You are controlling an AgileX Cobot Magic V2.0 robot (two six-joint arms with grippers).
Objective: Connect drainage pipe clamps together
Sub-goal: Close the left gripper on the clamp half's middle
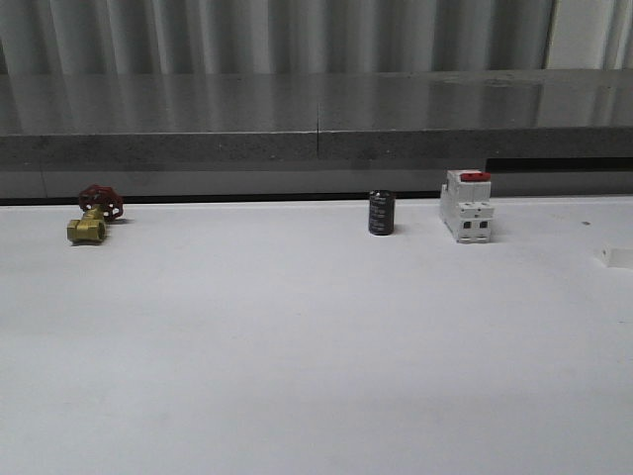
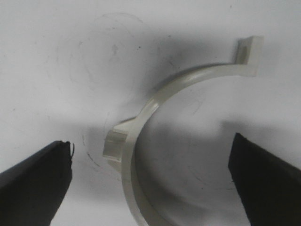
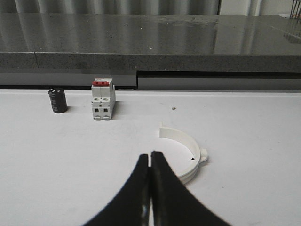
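One white half-ring drainage pipe clamp [image 2: 155,101] lies flat on the white table right under my left gripper [image 2: 150,160]. Its curved band runs between the two wide-apart black fingers [image 2: 37,174], which touch nothing; the gripper is open. The clamp's end flange [image 2: 249,49] and side tab [image 2: 115,143] show. A second white half-ring clamp [image 3: 186,150] lies on the table just beyond and to one side of my right gripper [image 3: 150,155], whose fingers are pressed together, shut on nothing.
A brass valve with a red handwheel [image 1: 94,216] sits at the back left. A black cylinder [image 1: 382,213] and a white breaker with a red top [image 1: 467,205] stand at the back, before a grey ledge [image 1: 316,139].
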